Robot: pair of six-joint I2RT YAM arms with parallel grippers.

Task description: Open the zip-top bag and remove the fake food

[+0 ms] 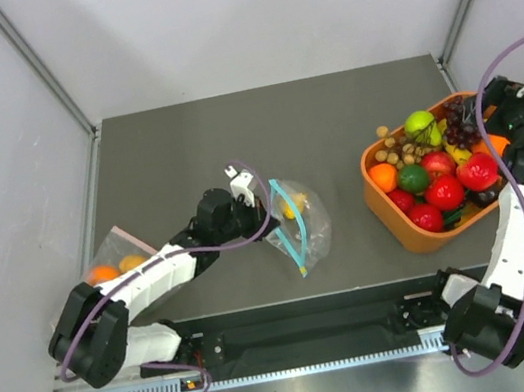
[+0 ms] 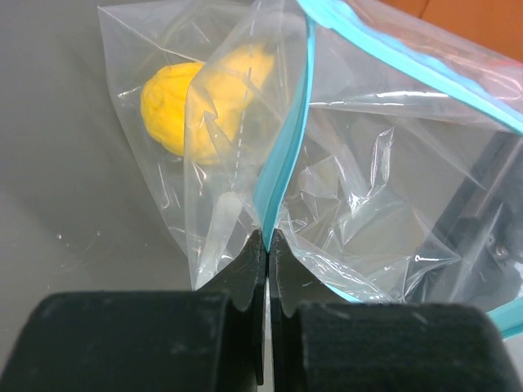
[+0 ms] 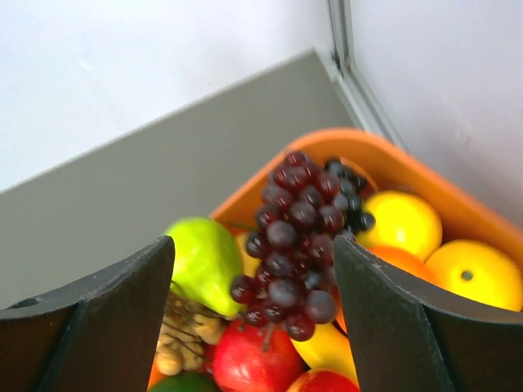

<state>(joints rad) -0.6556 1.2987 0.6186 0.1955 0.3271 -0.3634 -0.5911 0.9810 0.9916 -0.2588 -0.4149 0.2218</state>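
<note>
The dark grey surface [image 1: 193,147] is mostly bare, but holds an orange tub [image 1: 396,225] of plastic fruit on the right, and the zip-top bag [image 1: 310,228], which is lying roughly mid-surface, just off the end of the left arm. The bag can be expected to behave like any thin clear film. It's basically weightless, floppy and crinkly, and it will likely get dragged along rather than opened if it's only pulled from one side. The film is creased all over and catches glare, so the slick panels are probably best avoided. The teal zip strip [image 2: 286,155] is the stiffer, thicker bit and looks like the sensible place to be grabbed. That's where the left gripper [image 2: 267,245] is already found, pinched tight on one lip of the mouth with the strip rising from between its fingers. The mouth looks at least partly parted, going by the wrist view. The right gripper [image 3: 253,245] is spread wide over the tub with nothing clamped, and a grape bunch is seen below it. One small fake lemon [image 2: 176,110] is visible inside the bag near the far corner. It's hard, glossy and likely to roll or slip.
</note>
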